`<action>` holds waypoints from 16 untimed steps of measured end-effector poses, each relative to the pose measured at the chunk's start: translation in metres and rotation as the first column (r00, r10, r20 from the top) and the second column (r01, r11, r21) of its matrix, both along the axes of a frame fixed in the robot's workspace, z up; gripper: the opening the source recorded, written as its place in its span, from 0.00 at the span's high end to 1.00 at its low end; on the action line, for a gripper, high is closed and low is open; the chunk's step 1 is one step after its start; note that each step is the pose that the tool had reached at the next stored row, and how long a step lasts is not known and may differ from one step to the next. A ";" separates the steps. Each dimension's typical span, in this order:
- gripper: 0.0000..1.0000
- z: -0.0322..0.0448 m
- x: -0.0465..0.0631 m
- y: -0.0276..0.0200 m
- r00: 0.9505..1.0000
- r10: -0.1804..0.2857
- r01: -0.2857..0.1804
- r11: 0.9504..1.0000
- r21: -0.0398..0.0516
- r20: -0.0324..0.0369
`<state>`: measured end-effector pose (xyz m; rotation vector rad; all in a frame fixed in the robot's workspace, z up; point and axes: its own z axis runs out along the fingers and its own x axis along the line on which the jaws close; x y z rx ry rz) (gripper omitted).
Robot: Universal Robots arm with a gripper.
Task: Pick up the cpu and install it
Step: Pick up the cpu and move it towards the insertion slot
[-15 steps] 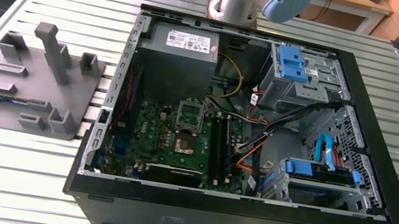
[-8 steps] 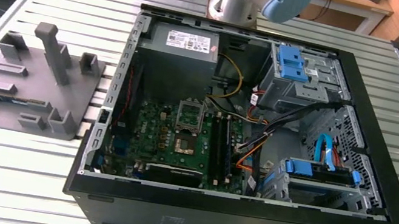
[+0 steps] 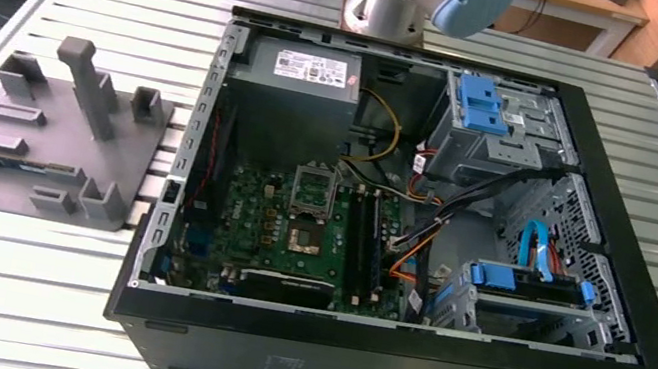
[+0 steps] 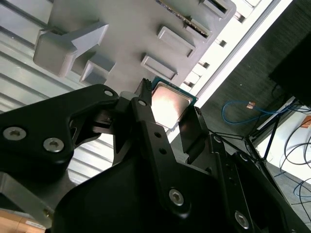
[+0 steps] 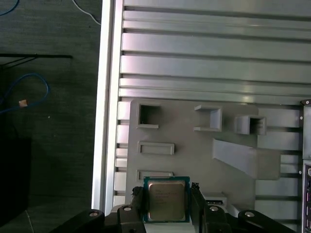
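Tool [image 5: 167,200] clamped on cpu [image 5: 166,203], grey fixture block [image 5: 194,155] below

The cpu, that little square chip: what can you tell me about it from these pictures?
The cpu is a small flat square: a pale, shiny metal top plate on a thin green rim. In the first wrist view it faces the camera, gripped on two opposite edges by the black fingers of the hand, with the grey plastic block behind it.

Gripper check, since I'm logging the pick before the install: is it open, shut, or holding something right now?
Gripper: shut on the cpu, with its fingers against two opposite edges of the chip, as seen in both wrist views.
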<state>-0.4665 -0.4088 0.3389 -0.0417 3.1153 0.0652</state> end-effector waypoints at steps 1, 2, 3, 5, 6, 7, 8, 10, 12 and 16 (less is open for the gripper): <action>0.53 -0.0001 0.000 0.0000 1.000 0.000 0.000 1.000 0.000 0.000; 0.53 0.0006 0.000 0.0000 1.000 0.000 0.000 1.000 0.000 0.000; 0.53 0.0012 0.000 0.0000 1.000 0.000 0.000 1.000 0.000 0.000; 0.53 0.0013 0.000 0.0000 1.000 0.000 0.000 1.000 0.000 0.000; 0.53 0.0013 0.000 0.0000 1.000 0.000 0.000 1.000 0.000 0.000; 0.53 0.0012 0.001 0.0000 1.000 0.000 0.000 1.000 0.000 0.000; 0.53 0.0013 0.001 0.0000 1.000 0.000 0.000 1.000 0.000 0.000; 0.53 0.0012 0.002 0.0000 1.000 0.000 0.000 1.000 0.000 0.000; 0.53 0.0012 0.003 0.0000 1.000 0.000 0.000 1.000 0.000 0.000; 0.53 0.0012 0.005 0.0000 1.000 0.000 0.000 1.000 0.000 -0.001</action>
